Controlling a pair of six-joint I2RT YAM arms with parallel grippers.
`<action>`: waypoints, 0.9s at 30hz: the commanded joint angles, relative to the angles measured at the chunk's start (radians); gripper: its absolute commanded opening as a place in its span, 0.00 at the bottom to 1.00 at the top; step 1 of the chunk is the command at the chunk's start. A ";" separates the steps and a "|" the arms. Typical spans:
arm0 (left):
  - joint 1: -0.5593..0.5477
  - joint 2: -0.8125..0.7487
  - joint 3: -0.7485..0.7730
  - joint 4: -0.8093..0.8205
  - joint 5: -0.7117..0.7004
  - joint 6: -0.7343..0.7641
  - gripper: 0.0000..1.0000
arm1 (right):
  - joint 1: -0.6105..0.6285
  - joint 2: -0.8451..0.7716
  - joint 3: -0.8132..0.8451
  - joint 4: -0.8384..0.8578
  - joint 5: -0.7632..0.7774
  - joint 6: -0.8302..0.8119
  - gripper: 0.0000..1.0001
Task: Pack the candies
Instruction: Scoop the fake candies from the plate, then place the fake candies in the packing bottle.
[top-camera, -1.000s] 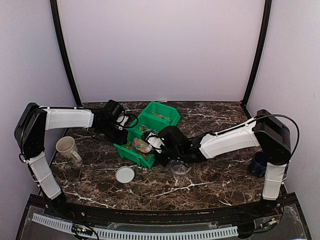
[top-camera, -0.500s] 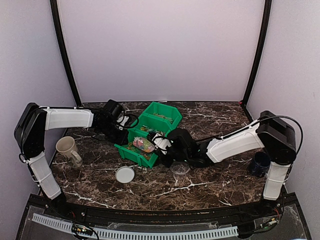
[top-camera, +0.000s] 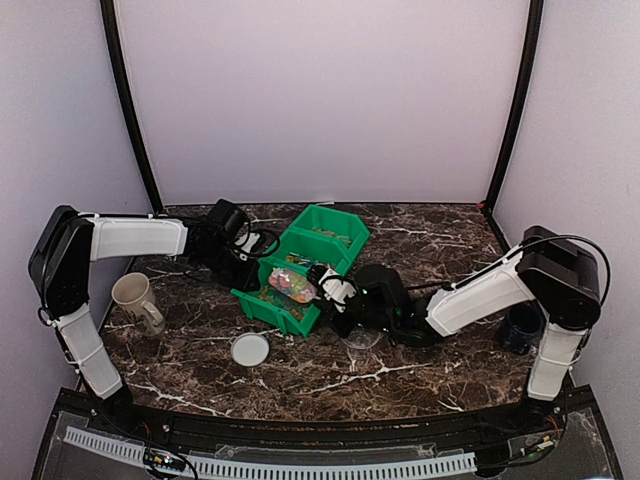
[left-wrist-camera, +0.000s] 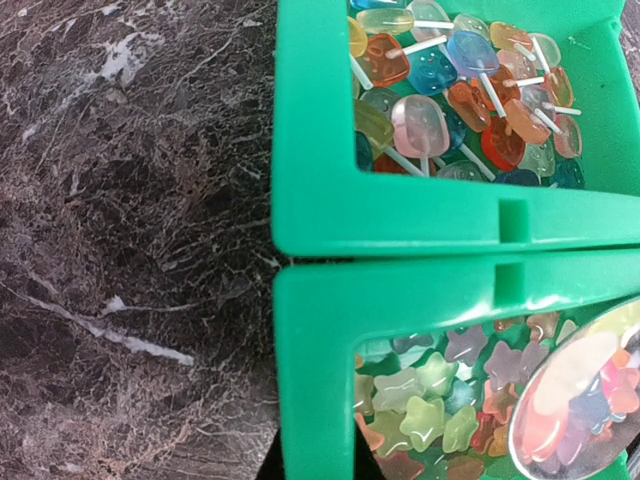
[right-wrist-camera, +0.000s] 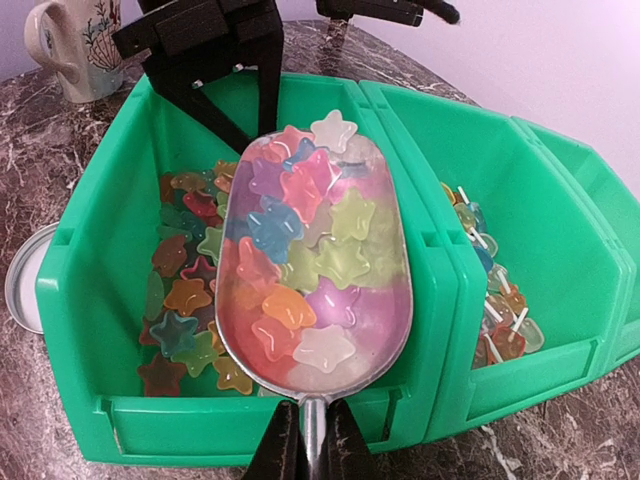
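1. The green bin (top-camera: 288, 316) sat mid-surface (top-camera: 400, 375), its three compartments running from 7 towards 1 o'clock in the overhead view.
2. The near compartment held loose star-shaped candies (right-wrist-camera: 185, 305) in orange, green, yellow and purple, spread over its floor.
3. A metal scoop (right-wrist-camera: 388, 325) hung over that compartment, heaped with more of the same stars. My right jaws were closed narrow on its handle.
4. The middle compartment held flat lollipops (left-wrist-camera: 450, 80) on white sticks, in blue, orange, pink and yellow.
5. Something small lay in the far compartment, but I could not make out what.
6. My left jaws were closed narrow on the near compartment's rim, on the side away from the scoop's handle. The left wrist camera showed only dark slivers of both fingers at its bottom edge.
7. A cream mug (top-camera: 135, 298) stood at 9 o'clock of the bin, and a white lid (top-camera: 250, 350) lay at 7 o'clock.
8. A clear cup (top-camera: 360, 337) at 4 o'clock was mostly hidden under the right arm. A dark blue mug (top-camera: 517, 325) at 3 o'clock was half hidden behind it.
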 joint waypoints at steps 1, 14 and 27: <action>0.010 -0.099 0.056 0.151 0.059 -0.024 0.00 | -0.012 -0.024 -0.037 0.112 0.015 0.003 0.00; 0.012 -0.098 0.054 0.154 0.067 -0.032 0.00 | -0.012 -0.063 -0.142 0.325 -0.022 -0.035 0.00; 0.013 -0.091 0.053 0.153 0.063 -0.034 0.00 | -0.010 -0.206 -0.170 0.237 -0.009 -0.025 0.00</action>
